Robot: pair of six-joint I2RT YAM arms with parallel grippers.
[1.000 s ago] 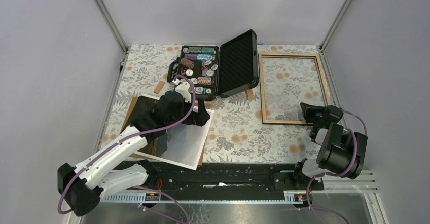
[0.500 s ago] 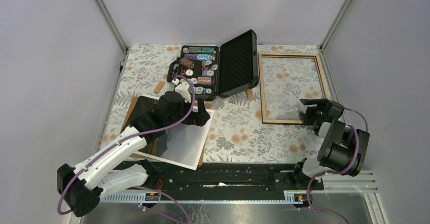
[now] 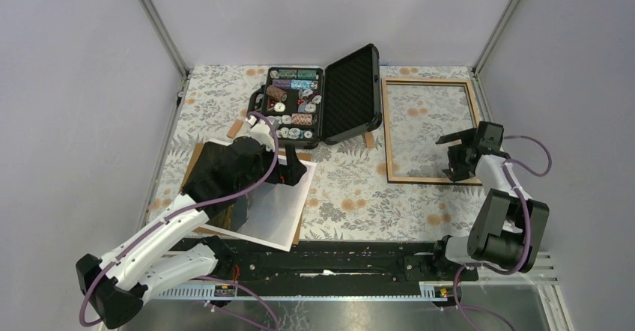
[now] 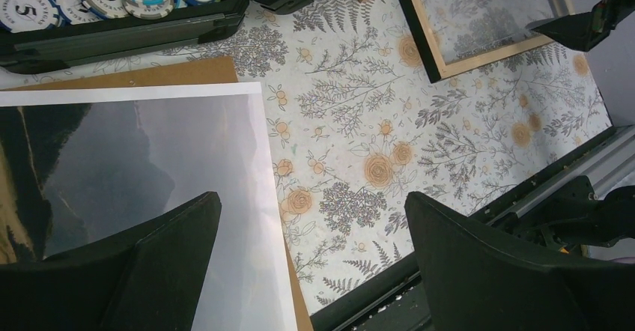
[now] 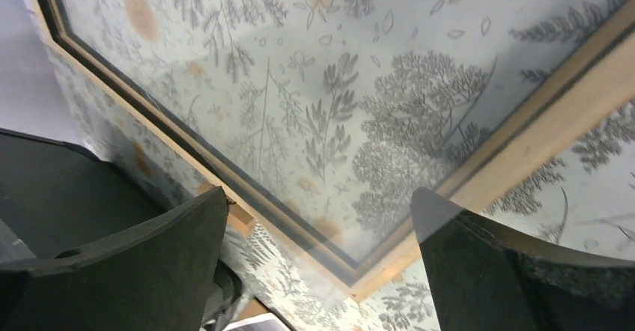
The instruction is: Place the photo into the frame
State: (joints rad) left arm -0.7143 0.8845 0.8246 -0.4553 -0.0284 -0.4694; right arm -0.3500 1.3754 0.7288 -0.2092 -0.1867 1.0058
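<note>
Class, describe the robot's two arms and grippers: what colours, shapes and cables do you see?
The left arm has white link shells and black joints; the right arm shows black cylindrical joints and white links. A purple cable loops along each. The left gripper and right gripper each have two broad, matt black, wedge-shaped fingers.

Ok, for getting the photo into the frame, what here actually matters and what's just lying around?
Part of the job: the photo, the frame, probably the brown board under the photo.
Just lying about: the open poker chip case, two small wooden blocks.
</note>
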